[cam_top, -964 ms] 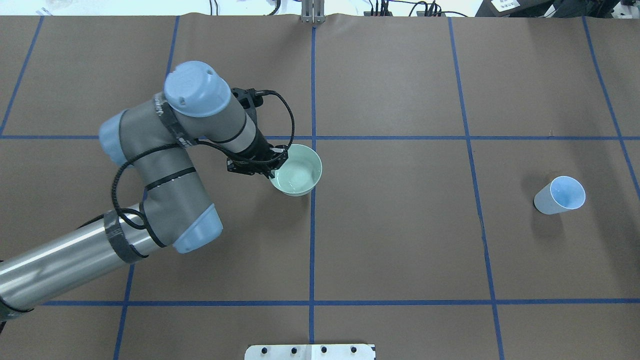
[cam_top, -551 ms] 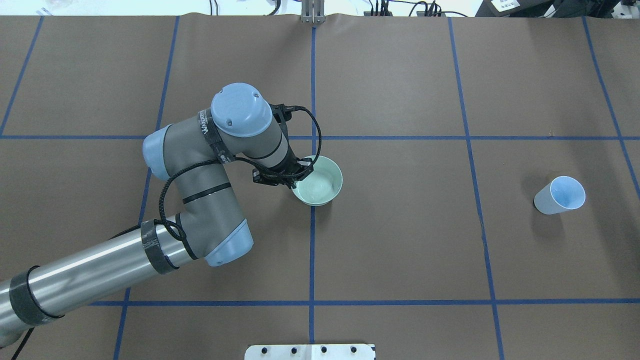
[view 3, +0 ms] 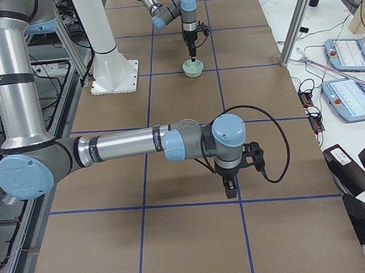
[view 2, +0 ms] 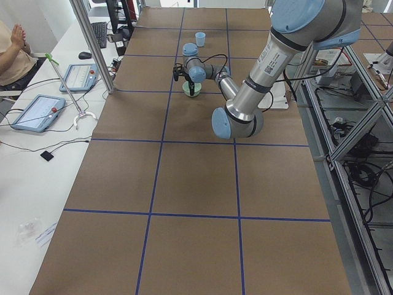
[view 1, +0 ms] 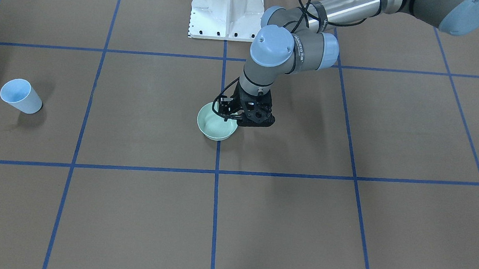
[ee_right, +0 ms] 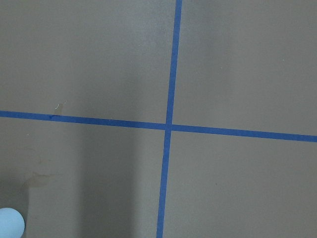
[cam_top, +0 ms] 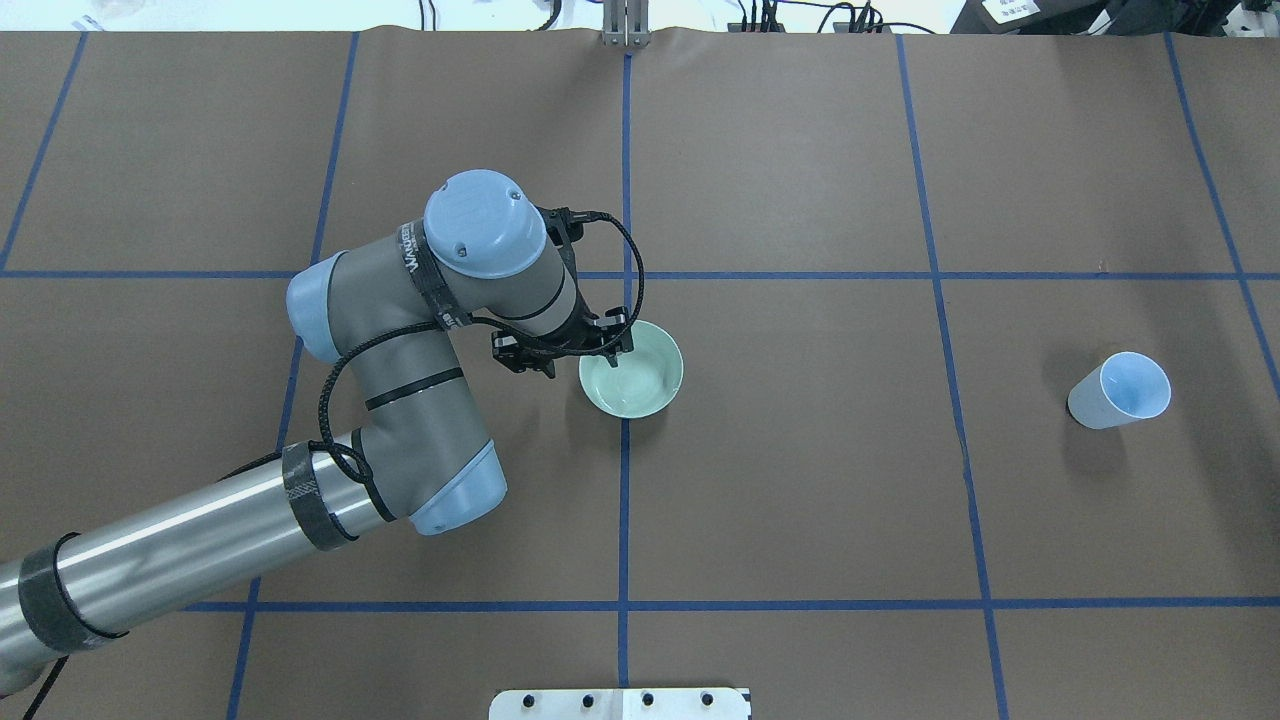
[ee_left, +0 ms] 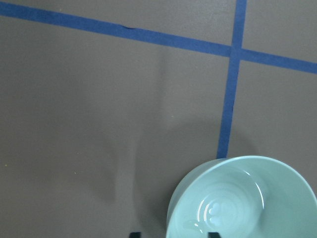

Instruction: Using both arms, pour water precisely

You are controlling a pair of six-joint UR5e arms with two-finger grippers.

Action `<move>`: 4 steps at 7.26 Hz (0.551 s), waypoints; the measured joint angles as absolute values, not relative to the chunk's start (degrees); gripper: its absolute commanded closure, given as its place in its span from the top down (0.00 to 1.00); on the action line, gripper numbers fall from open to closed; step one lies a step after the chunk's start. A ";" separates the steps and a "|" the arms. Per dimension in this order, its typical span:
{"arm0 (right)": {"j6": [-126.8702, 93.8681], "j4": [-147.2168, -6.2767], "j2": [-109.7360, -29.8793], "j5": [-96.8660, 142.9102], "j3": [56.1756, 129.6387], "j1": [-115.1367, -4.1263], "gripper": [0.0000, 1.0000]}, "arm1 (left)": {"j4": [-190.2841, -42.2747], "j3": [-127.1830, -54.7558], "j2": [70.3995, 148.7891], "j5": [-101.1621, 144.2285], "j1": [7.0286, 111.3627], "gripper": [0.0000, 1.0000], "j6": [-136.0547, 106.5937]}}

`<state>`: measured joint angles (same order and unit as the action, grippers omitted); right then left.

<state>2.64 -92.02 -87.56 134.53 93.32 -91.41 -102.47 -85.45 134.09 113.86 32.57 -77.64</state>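
A pale green bowl (cam_top: pixel 640 375) stands on the brown table at the centre line and also shows in the front view (view 1: pixel 214 128). No water shows, only faint shiny rings in its bottom. My left gripper (cam_top: pixel 600 350) points down at the bowl's left rim. Its fingertips (ee_left: pixel 133 233) are spread, one outside the rim and one inside, so it looks open. A pale blue cup (cam_top: pixel 1120 392) stands far right, with its rim in the right wrist view (ee_right: pixel 10 221). My right gripper (view 3: pixel 230 187) hangs over bare table; I cannot tell if it is open or shut.
The white pedestal base (view 1: pixel 226 9) stands at the robot's edge of the table. Blue tape lines (cam_top: pixel 625 500) grid the brown cover. A metal post (view 3: pixel 295 20) and control tablets (view 3: pixel 343 55) line the operators' side, where a person (view 2: pixel 12 49) sits.
The left arm carried the bowl to the right, to the centre line. The bowl now rests on the table and the jaws look wider apart.
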 measured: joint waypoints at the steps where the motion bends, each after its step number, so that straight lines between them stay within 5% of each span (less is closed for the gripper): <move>1: 2.62 -92.02 -87.33 134.59 93.62 -91.41 1.00 | -99.44 -88.34 133.99 114.71 34.16 1.00 -76.85; 4: -7.25 -92.04 -87.06 135.00 98.35 -89.95 1.00 | -82.96 -105.68 128.21 117.57 39.95 1.00 -64.08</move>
<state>-7.25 -92.04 -87.06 135.00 98.35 -89.95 -82.96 -105.68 128.21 117.57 39.95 -64.08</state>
